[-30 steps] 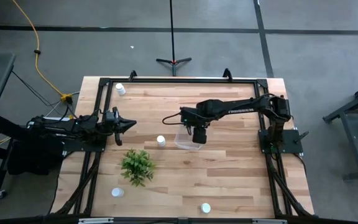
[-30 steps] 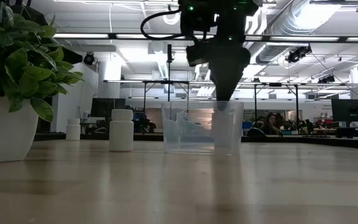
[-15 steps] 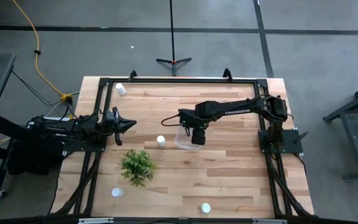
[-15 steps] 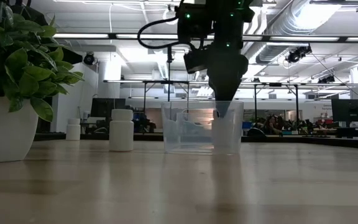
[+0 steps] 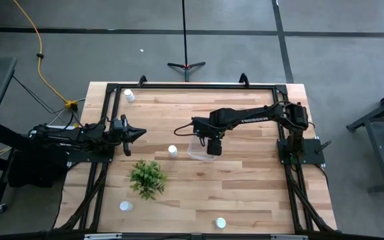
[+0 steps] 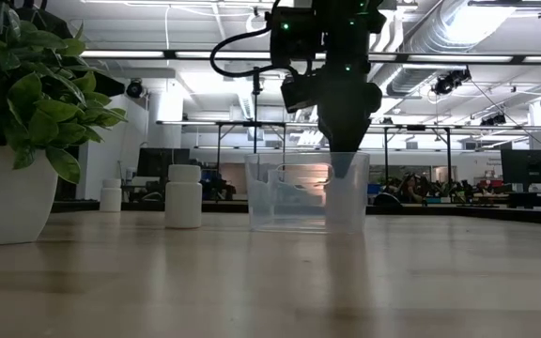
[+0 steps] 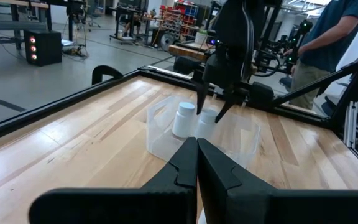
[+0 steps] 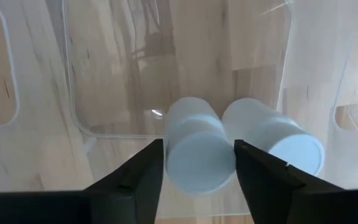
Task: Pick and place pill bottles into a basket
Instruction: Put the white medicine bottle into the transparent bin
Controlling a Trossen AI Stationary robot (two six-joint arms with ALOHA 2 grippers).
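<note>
The clear bin (image 5: 197, 151) stands mid-table and also shows in the low view (image 6: 285, 197). My right gripper (image 5: 210, 148) reaches down into it and is opening around a white pill bottle (image 8: 194, 146). A second bottle (image 8: 269, 137) stands in the bin beside it. One loose bottle (image 5: 173, 151) stands on its base just left of the bin. Others stand at the far left (image 5: 129, 95), near left (image 5: 126, 206) and near edge (image 5: 221, 223). My left gripper (image 5: 141, 133) waits shut at the table's left side. My right gripper has the bottle loosely between its two fingers (image 8: 143, 177), one on each side of the bottle's upper end (image 8: 197, 168). The fingers come from above, pointing down. The bottle stands upright inside the bin; whether its base rests on the bin floor, I cannot tell.
A small green plant (image 5: 147, 177) in a white pot stands near-left of the bin. A black frame (image 5: 192, 86) borders the table's far edge and sides. A person (image 7: 328, 37) stands beyond the table's right side.
My right gripper has gone down a little farther into the bin with the bottle between its fingers.
</note>
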